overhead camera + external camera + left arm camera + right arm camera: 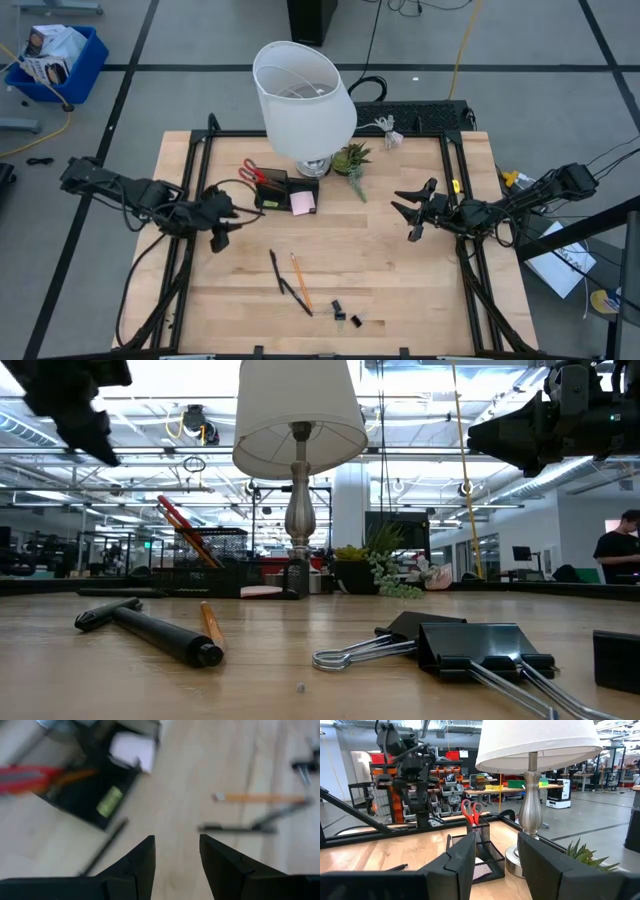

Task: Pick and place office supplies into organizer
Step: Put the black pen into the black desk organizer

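We hold both arms above the table with nothing in either grip. Our left gripper (222,222) hangs just left of the organizer (285,190), fingers parted and empty, likely so it can reach either the box or the loose items. Our right gripper (415,212) waits open well to the right. The scissors (251,172) stand in the organizer and the pink sticky-note pad (303,203) lies at its right end. A pencil (301,281), two pens (276,271) and binder clips (346,314) are on the table nearer us, not yet sorted
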Robot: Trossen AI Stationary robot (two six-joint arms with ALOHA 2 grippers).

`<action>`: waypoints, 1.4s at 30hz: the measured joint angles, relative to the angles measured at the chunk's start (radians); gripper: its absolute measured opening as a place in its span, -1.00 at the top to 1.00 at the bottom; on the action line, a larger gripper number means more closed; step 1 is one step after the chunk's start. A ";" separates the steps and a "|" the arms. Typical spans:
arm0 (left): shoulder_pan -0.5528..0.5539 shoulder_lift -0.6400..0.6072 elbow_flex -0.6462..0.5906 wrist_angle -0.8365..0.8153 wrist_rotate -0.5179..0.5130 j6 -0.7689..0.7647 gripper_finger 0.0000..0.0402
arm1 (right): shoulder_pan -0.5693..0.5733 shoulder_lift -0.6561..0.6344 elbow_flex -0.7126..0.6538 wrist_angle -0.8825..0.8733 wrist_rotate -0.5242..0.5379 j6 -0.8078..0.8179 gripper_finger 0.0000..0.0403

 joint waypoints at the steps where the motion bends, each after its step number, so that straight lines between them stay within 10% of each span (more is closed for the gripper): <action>1: 0.008 -0.001 0.000 -0.025 0.038 0.029 0.22 | 0.000 0.000 0.000 0.000 0.000 0.000 0.30; 22: 0.458 0.384 0.003 -0.254 0.191 0.359 0.22 | 0.000 0.000 0.000 0.000 0.000 0.000 0.30; 42: 0.562 0.529 0.130 -0.066 0.346 0.565 0.22 | 0.000 0.000 0.000 0.000 0.000 0.000 0.30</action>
